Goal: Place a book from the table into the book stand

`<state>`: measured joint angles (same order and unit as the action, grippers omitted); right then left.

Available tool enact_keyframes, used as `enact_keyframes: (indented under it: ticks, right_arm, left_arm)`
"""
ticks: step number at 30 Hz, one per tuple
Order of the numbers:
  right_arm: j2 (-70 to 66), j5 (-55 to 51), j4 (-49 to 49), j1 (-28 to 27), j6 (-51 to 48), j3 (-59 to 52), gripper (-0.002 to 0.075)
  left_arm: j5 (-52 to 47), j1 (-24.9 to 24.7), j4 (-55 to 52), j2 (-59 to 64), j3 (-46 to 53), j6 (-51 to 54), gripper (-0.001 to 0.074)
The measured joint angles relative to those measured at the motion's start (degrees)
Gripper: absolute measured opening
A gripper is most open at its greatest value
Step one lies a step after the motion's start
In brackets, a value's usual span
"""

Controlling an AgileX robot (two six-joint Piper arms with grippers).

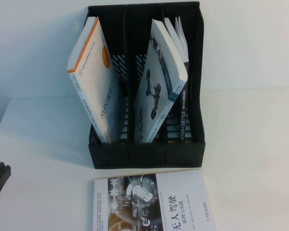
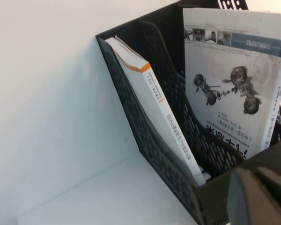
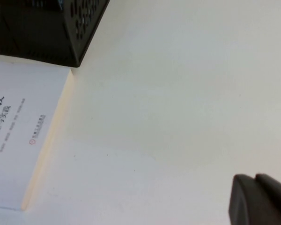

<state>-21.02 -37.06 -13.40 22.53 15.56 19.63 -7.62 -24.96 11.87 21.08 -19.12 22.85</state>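
The black book stand [image 1: 144, 156] stands upright at the back of the white table [image 1: 250, 134]. In its right compartment a dark-covered book [image 1: 182, 115] with white page edges stands on end. A white-covered book [image 1: 183, 202] with a grey photo and black Chinese title lies flat on the table just in front of the stand, and its corner [image 3: 23, 140] shows in the right wrist view. My left gripper [image 1: 4, 169] hovers above the table's left edge, shut and empty; its wrist view looks at the stand [image 2: 131, 108]. My right gripper [image 3: 255, 180] hovers over bare table right of the flat book, shut and empty.
A white book with an orange spine edge [image 1: 94, 72] leans in the stand's left compartment. Another white book with a grey photo [image 1: 156, 91] leans in the middle one. A white wall rises behind the stand.
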Motion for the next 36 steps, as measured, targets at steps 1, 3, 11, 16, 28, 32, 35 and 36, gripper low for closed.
enact_keyframes:
  ticks: [1, 3, 11, 16, 28, 32, 35, 36]
  right_arm:
    - [0.00, 0.00, 0.03, 0.00, 0.00, 0.00, 0.0004]
    - [0.00, -0.13, 0.24, 0.00, 0.04, 0.00, 0.0003]
    - [0.00, -0.13, 0.35, 0.00, 0.04, 0.00, 0.0003]
    - [0.00, -0.13, 0.35, 0.00, 0.13, 0.00, 0.0003]
    - [0.00, -0.13, 0.35, 0.00, 0.13, 0.00, 0.0003]
    - [0.00, -0.13, 0.35, 0.00, 0.13, 0.00, 0.0003]
    - [0.00, -0.13, 0.35, 0.00, 0.13, 0.00, 0.0003]
    - [0.00, -0.13, 0.35, 0.00, 0.13, 0.00, 0.0003]
  left_arm:
    - [-0.14, 0.00, 0.00, 0.00, 0.00, 0.00, -0.0004]
    - [-0.25, 0.00, -0.10, 0.00, 0.00, 0.00, -0.0004]
    - [-0.38, 0.00, -0.10, 0.00, 0.00, 0.00, -0.0004]
    - [-0.47, 0.00, -0.10, 0.00, 0.00, -0.35, -0.0004]
    - [-3.80, 4.82, -0.10, -6.57, 0.08, -0.35, -0.0004]
    - [-4.39, 11.05, -0.10, -10.84, 1.07, -0.56, -0.0004]
    - [-4.16, 14.86, -0.10, -14.57, 4.00, -0.81, -0.0004]
    - [-4.16, 15.96, 0.02, -15.69, 5.60, -1.07, -0.0004]
